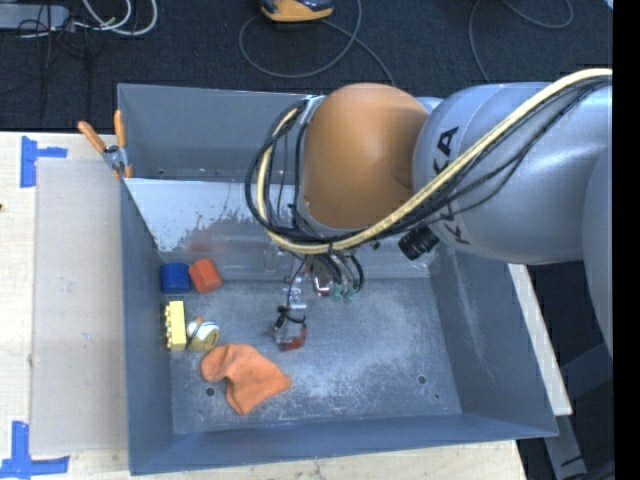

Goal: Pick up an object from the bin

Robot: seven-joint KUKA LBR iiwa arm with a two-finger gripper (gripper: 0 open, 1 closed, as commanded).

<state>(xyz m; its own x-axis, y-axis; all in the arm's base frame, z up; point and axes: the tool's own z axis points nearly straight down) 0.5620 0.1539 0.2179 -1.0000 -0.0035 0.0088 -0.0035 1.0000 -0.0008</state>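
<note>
Gripper (290,326) sits low at mid-bin (400,353), right over a small red-brown piece (292,341); open or closed, can't tell. Probably chosen because it lies isolated. Orange cloth (245,376) is near, blocks (190,277) further left.

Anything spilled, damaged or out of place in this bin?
Nothing looks damaged or spilled. The orange cloth lies crumpled at lower left, and pale scuffing marks the bin floor. The blue block, orange block and yellow brick sit loose at left.
</note>
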